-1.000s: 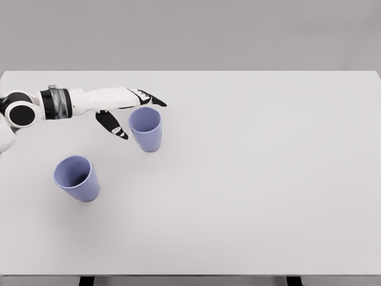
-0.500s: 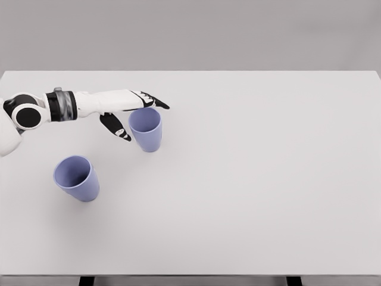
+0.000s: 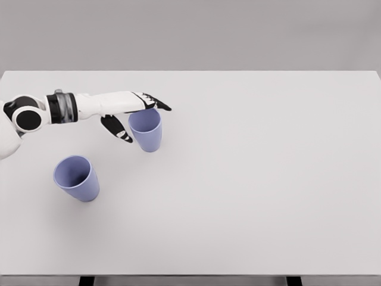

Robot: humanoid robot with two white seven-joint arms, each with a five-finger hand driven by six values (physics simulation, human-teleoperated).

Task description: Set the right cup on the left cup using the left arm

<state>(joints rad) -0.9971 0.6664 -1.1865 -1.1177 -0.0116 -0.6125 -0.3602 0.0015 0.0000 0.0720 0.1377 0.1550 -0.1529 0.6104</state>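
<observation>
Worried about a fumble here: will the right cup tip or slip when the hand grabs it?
Right cup tapers to a narrow base, so a side nudge may tip it. Its smooth wall might slip. Left hand is open around it.

Left robot hand (image 3: 128, 113) spread open around the right cup (image 3: 146, 129); left cup (image 3: 76, 178) stands apart on the table (image 3: 256, 179).

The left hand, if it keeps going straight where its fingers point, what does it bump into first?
Probably nothing. The left hand points right, its fingers passing over the far rim of the right cup. Beyond them lies only bare table, though depth is hard to judge.
</observation>
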